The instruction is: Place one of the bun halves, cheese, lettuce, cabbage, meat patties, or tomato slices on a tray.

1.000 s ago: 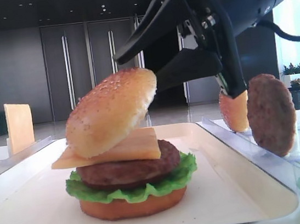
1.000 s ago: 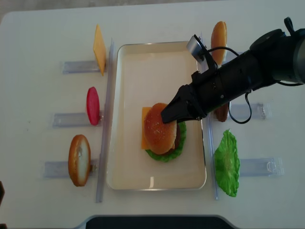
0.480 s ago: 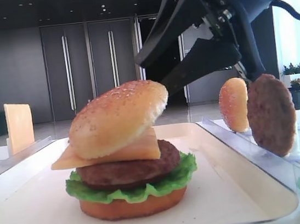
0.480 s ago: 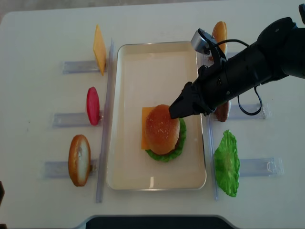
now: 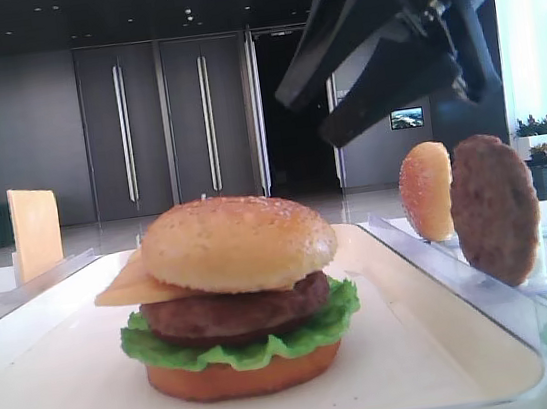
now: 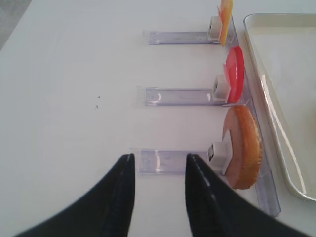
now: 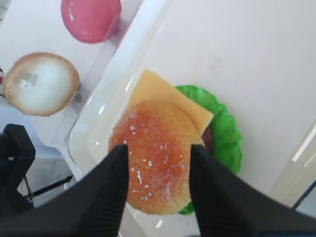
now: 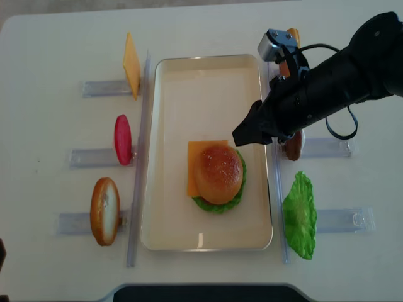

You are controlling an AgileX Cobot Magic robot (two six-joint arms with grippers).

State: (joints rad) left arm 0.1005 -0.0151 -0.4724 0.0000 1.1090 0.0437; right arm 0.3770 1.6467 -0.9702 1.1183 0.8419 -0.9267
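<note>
**Bun top on stack, right gripper clear above it**

Now: sesame bun half (image 5: 238, 242) sits on top of the burger stack in the tray (image 8: 170, 226), roughly level, slightly off-centre over the cheese (image 8: 193, 165), whose corner sticks out on one side. Stack from the low exterior view, bottom up: flat orange-brown bun base (image 5: 243, 373), lettuce (image 5: 241, 342), meat patty (image 5: 235, 308), cheese, bun half.

Right gripper (image 8: 242, 135) hangs above and to the side of the stack, not touching it; fingers (image 7: 111, 195) partly spread w/ a clear gap, nothing between them. Wrist view looks at a slant through that gap onto the bun half.

Left gripper (image 6: 155, 190) over bare table (image 8: 56, 38) beside the left racks, fingers apart, nothing held.

Left of tray, in clear racks (image 8: 85, 156), all standing on edge: spare cheese slice (image 8: 131, 63), red tomato slice (image 8: 122, 139), second bun half (image 8: 104, 211).

Right of tray: third bun half (image 5: 426, 191) and spare patty (image 5: 494, 208) upright in racks, partly hidden by the arm in the overhead view; spare lettuce leaf (image 8: 300, 216) nearer the front edge.
</note>
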